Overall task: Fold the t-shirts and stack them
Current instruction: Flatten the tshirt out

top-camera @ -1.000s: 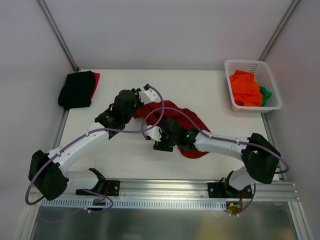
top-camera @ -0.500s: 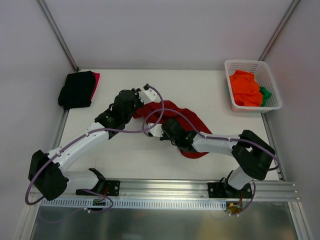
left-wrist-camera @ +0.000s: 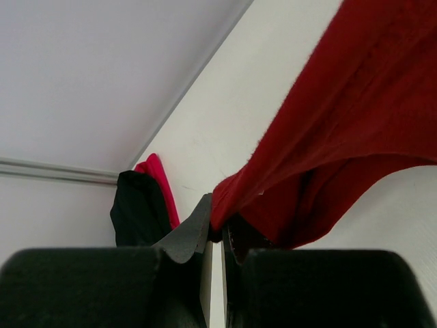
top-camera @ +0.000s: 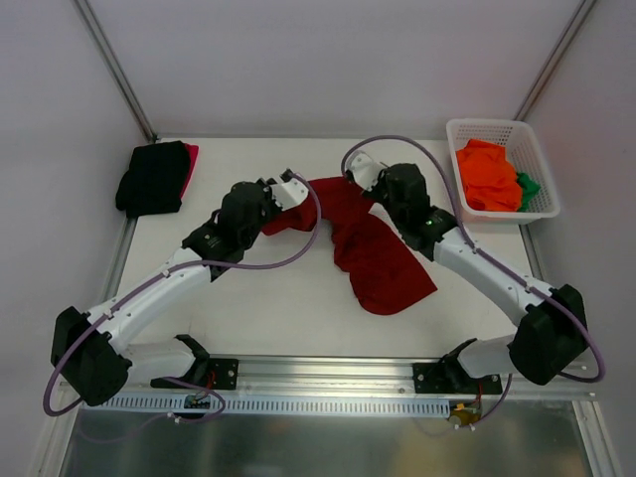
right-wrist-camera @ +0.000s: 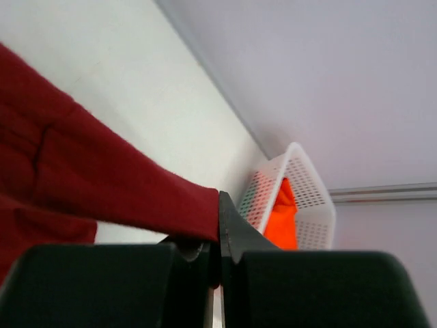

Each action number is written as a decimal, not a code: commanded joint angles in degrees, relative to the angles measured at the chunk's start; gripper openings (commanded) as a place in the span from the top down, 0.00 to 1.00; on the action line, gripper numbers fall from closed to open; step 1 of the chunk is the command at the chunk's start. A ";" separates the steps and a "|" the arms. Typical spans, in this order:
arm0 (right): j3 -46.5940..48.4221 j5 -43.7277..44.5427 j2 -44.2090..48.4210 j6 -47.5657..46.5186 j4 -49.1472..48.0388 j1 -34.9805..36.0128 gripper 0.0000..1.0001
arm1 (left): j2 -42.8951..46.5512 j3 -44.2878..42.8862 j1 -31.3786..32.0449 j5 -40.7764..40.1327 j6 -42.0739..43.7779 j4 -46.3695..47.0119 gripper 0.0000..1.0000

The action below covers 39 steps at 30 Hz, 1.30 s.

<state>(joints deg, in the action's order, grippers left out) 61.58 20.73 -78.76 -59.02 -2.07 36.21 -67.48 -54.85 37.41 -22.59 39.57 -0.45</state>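
Note:
A dark red t-shirt [top-camera: 373,248] hangs stretched between my two grippers above the middle of the table, its lower part trailing toward the front right. My left gripper [top-camera: 281,202] is shut on the shirt's left corner [left-wrist-camera: 235,198]. Over at the back, my right gripper [top-camera: 360,179] is shut on its right corner [right-wrist-camera: 198,212]. A black t-shirt [top-camera: 152,177] lies folded on a bright red one [top-camera: 190,159] at the back left corner. Orange [top-camera: 488,177] and green [top-camera: 528,185] shirts fill the basket.
A white lattice basket [top-camera: 538,164] stands at the back right, also seen in the right wrist view as the white basket [right-wrist-camera: 304,191]. The folded black and bright red pile [left-wrist-camera: 140,208] shows in the left wrist view. Metal rails edge the table.
My right gripper closed on the dark red shirt's edge and swung from the table's middle to the back, pulling the cloth out wide. The left gripper kept its hold, barely moving.

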 commanded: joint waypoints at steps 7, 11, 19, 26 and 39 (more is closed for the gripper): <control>18.30 3.96 2.74 -1.88 10.94 -3.59 1.00 | 5.87 -6.05 -1.37 -2.98 2.70 -1.22 1.00; 22.08 8.70 3.09 -4.17 11.73 -4.30 1.00 | 6.92 -13.24 -1.81 -4.57 6.29 -2.27 1.00; 27.70 11.87 5.90 -4.26 12.96 -4.48 1.00 | 8.42 -22.31 -1.90 -7.38 9.91 -2.89 1.00; 38.94 10.73 6.34 -1.27 19.99 -4.30 1.00 | 7.63 -32.49 -1.20 -8.61 12.89 -4.30 1.00; 41.25 14.86 12.75 -1.44 11.13 -8.69 1.00 | 11.85 -31.55 -2.60 -11.24 20.18 12.74 1.00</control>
<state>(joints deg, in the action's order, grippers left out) 102.04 20.40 -70.89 -58.74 16.08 33.47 -60.10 -85.71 37.91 -21.58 54.08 -0.16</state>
